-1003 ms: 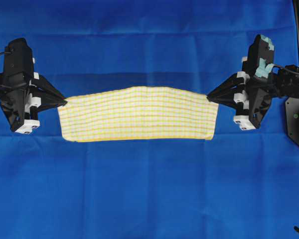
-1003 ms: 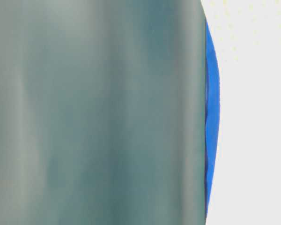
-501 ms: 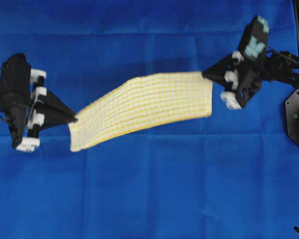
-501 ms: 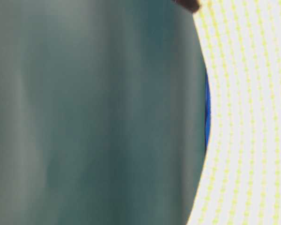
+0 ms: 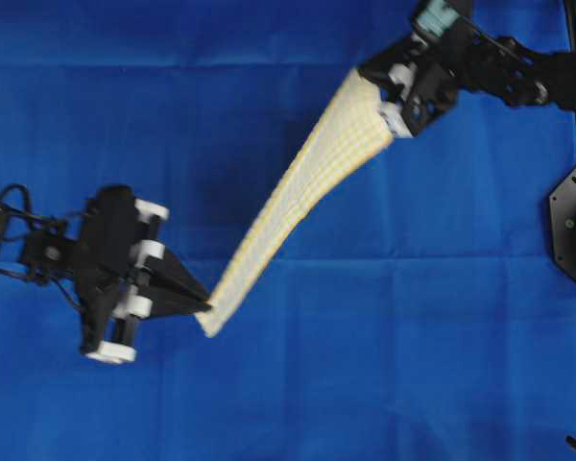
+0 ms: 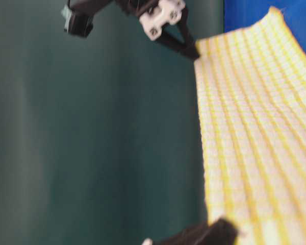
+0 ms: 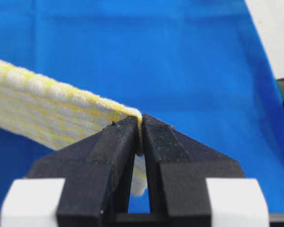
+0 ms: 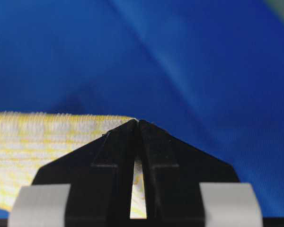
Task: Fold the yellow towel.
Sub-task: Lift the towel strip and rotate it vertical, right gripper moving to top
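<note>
One yellow towel (image 5: 298, 187), two claws and one blue cloth (image 5: 384, 365) are in view.

The blue cloth covers the whole worktop in the overhead view, with soft creases running across it. A dark metal part of the rig (image 5: 571, 221) stands at the 3 o'clock edge. In the table-level view a blurred dark green surface (image 6: 92, 143) fills the left side, and what it is cannot be told.

The left claw (image 5: 209, 307) sits at about 8 o'clock in the overhead view, its tips pointing toward 3 o'clock. Its jaws are pressed together on one end of the yellow towel, and the left wrist view shows the hem pinched between the two black fingers (image 7: 118, 142). The right claw (image 5: 363, 73) is at about 1 o'clock, tips pointing toward 9 o'clock, likewise clamped on the towel's other end, with the edge caught at the very tips in the right wrist view.

The towel hangs stretched between them as a narrow diagonal band from 8 o'clock up to 1 o'clock, lifted off the blue cloth, wider at the right claw's end.
</note>
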You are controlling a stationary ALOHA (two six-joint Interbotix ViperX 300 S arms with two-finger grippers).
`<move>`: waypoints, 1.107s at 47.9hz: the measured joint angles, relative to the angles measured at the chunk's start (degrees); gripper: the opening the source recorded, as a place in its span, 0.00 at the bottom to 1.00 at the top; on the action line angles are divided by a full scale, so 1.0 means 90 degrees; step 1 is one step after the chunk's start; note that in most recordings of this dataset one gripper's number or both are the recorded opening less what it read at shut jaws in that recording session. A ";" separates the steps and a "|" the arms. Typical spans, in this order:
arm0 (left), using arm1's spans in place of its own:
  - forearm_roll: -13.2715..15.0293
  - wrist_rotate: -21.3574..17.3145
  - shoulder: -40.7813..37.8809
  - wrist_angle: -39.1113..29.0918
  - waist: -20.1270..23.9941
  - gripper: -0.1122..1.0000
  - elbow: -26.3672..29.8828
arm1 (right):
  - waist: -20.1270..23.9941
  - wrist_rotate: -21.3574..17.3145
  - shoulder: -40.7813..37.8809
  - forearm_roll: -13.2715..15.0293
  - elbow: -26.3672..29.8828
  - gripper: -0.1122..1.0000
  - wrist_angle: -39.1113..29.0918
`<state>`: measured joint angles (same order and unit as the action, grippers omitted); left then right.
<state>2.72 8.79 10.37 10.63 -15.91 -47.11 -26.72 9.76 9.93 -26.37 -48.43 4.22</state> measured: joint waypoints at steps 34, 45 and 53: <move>0.0000 -0.0967 -0.1816 -0.0400 -0.0098 0.13 0.2207 | -0.0049 0.0039 -0.0674 0.0283 0.0918 0.12 0.0020; 0.0000 -0.1133 -0.2148 -0.0400 -0.0049 0.13 0.2637 | -0.0127 0.0039 -0.0381 0.0293 0.0586 0.12 0.0020; 0.0010 -0.1377 -0.2510 -0.0400 0.0029 0.13 0.3076 | -0.0254 0.0039 0.0049 0.0293 0.0225 0.12 0.0020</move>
<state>2.81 -3.60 -12.22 7.03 -15.64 -19.42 -29.00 10.11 10.37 -23.73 -46.41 4.39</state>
